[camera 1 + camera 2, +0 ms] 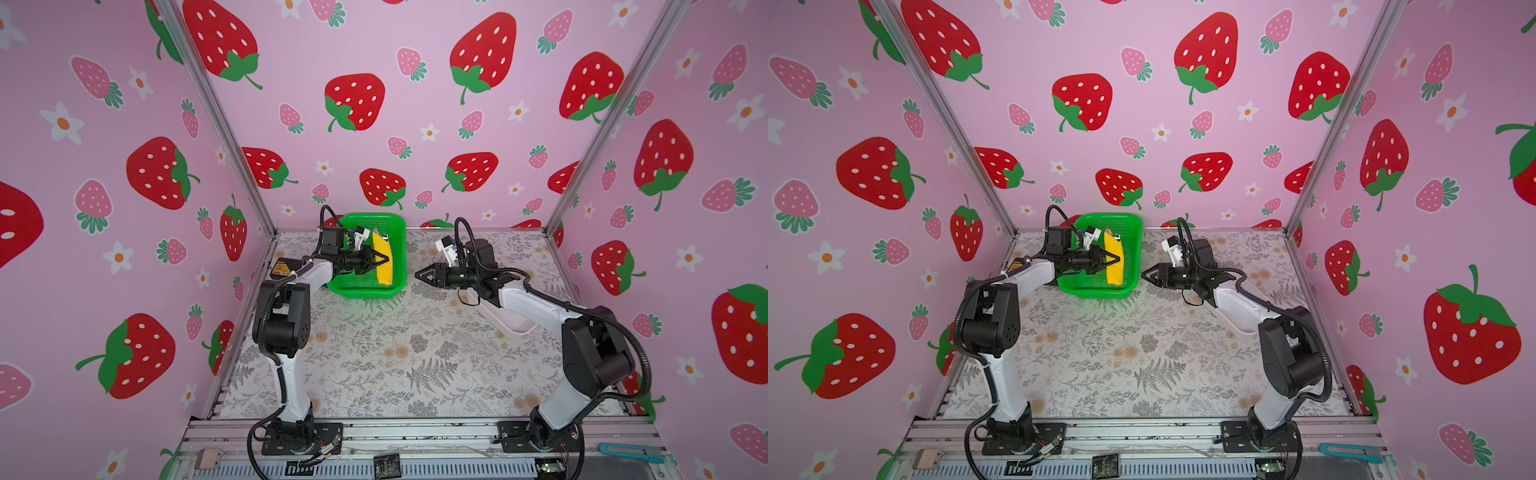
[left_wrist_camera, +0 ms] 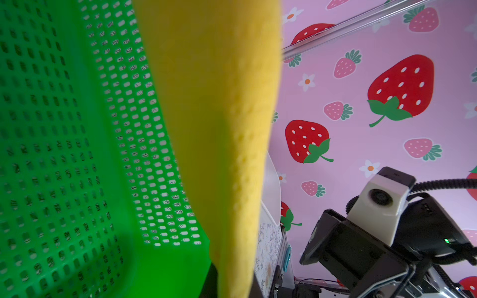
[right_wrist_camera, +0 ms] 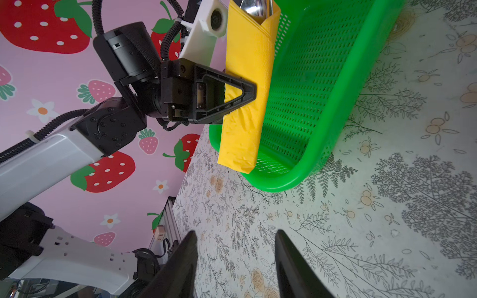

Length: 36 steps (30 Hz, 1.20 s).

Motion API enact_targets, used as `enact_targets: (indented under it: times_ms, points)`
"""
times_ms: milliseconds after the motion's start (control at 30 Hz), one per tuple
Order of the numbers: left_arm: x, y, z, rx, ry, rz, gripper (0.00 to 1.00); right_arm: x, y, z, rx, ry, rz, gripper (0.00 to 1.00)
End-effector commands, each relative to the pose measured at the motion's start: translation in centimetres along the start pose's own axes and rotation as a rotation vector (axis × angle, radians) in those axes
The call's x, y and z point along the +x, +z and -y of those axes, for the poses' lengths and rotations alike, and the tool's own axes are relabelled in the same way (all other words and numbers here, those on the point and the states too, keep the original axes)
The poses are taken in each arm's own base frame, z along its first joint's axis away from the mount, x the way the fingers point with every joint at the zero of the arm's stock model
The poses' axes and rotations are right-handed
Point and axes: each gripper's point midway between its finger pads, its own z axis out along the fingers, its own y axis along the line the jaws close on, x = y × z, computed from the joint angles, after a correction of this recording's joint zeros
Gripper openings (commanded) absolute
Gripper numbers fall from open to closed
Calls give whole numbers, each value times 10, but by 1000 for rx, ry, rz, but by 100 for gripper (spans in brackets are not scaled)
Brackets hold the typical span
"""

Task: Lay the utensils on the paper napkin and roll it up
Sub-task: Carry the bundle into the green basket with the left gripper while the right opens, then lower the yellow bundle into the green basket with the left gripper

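The paper napkin [image 1: 384, 268] [image 1: 1115, 270] [image 3: 245, 129] is rolled into a long yellow tube. The shiny utensils [image 3: 254, 7] poke out of its far end. My left gripper [image 1: 384, 261] [image 1: 1118, 260] [image 3: 251, 90] is shut on the middle of the roll and holds it over the green basket [image 1: 400, 232] [image 1: 1137, 237] [image 3: 348, 90]. In the left wrist view the napkin [image 2: 219, 129] fills the middle and hides the jaws. My right gripper [image 1: 417, 275] [image 1: 1144, 275] [image 3: 236, 232] stands open and empty just right of the basket, above the tablecloth.
A white oblong dish [image 1: 515, 326] [image 1: 1239, 326] lies under the right arm near the right wall. A teal cutter [image 1: 627, 451] rests on the front rail. The flowered tablecloth [image 1: 395, 353] stretches behind the two arm bases.
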Motion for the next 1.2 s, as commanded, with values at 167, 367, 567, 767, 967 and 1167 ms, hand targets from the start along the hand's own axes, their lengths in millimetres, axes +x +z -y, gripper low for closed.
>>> enact_targets:
  times_ms: [167, 367, 567, 767, 967, 1167]
  points:
    - [-13, 5, -7, 1, 26, -10, 0, -30, 11, 15, 109, -3, 111, 51]
    - [-11, 15, -27, -28, -8, -47, 0, -30, 22, 23, 106, 39, 96, 51]
    - [-18, 24, -42, -41, -28, -45, 0, -23, 28, 31, 108, 68, 77, 51]
    - [-22, 36, -60, -42, -65, -46, 0, -22, 33, 33, 95, 82, 63, 51]
    - [-30, 45, -72, -41, -88, -44, 0, -23, 39, 35, 84, 96, 50, 51]
    - [-32, 56, -80, -42, -105, -57, 0, -23, 41, 36, 83, 104, 45, 51]
